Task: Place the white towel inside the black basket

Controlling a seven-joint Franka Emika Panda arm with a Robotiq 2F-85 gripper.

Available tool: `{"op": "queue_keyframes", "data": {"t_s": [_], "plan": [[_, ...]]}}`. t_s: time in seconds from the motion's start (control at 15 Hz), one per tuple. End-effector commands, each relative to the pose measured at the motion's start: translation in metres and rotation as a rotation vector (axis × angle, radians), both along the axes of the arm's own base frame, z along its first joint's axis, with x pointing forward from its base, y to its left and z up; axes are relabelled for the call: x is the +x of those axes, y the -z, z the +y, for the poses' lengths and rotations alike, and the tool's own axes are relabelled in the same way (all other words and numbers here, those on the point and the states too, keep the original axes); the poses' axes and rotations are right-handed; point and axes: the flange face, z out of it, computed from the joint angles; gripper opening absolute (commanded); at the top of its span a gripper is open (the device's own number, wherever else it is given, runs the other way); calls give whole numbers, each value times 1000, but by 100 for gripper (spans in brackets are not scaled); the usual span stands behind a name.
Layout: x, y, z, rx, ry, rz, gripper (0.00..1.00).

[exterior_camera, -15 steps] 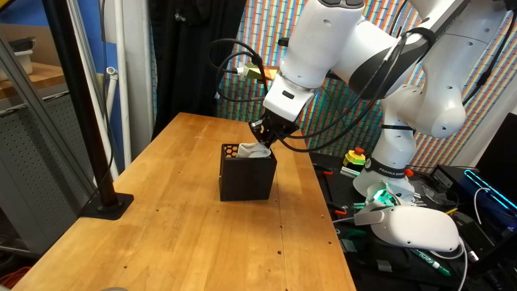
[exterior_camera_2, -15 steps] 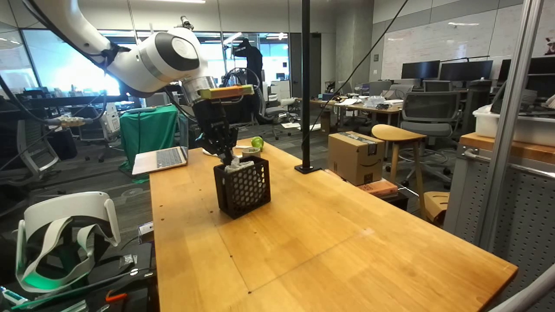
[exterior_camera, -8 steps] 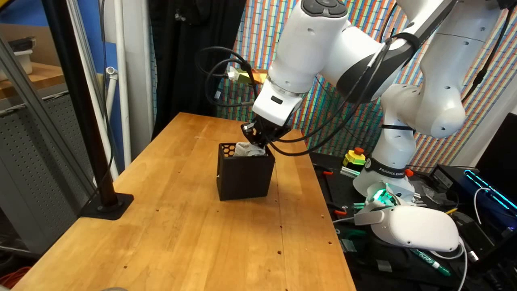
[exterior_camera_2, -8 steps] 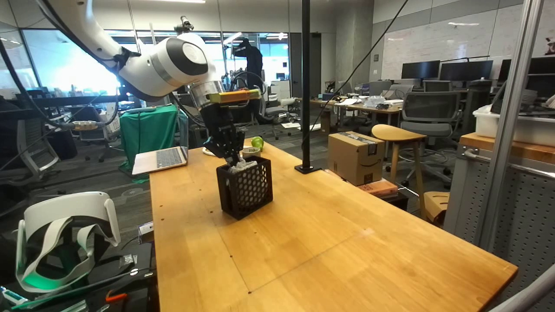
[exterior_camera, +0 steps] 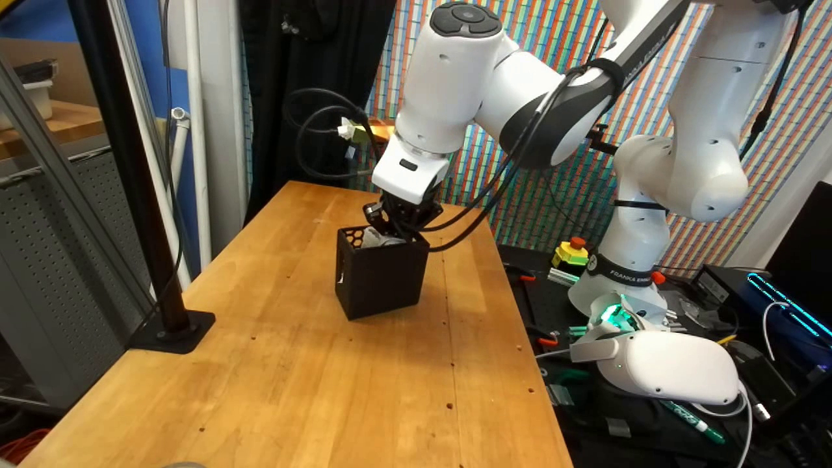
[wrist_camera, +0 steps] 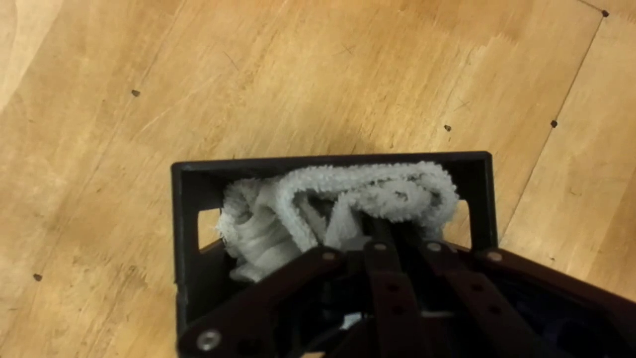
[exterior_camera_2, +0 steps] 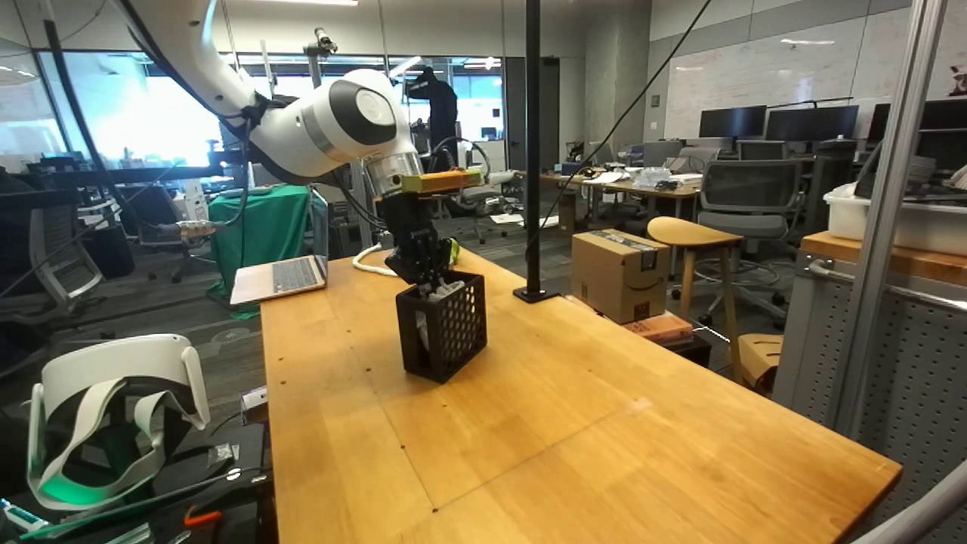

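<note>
White towel [wrist_camera: 343,221] bunched up in the black basket [exterior_camera: 383,283], gripper [wrist_camera: 397,231] down on it; can't tell from here if the jaws are clamped.

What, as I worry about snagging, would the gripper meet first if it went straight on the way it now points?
Most likely the towel: in the wrist view the gripper points into the basket, right at the towel's folds. Depth is unclear; they may be touching.

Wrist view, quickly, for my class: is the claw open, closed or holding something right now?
Claw: cannot be told for sure; its jaws look close together, but their tips disappear among the folds of the white towel.
</note>
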Motion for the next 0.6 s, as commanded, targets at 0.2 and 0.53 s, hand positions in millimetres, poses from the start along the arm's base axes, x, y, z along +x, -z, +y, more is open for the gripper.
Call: {"op": "queue_keyframes", "data": {"t_s": [0.2,0.53], "plan": [[36,22,-10,102,-60,87,9],[46,52,-39,217,-45,220,9]]}}
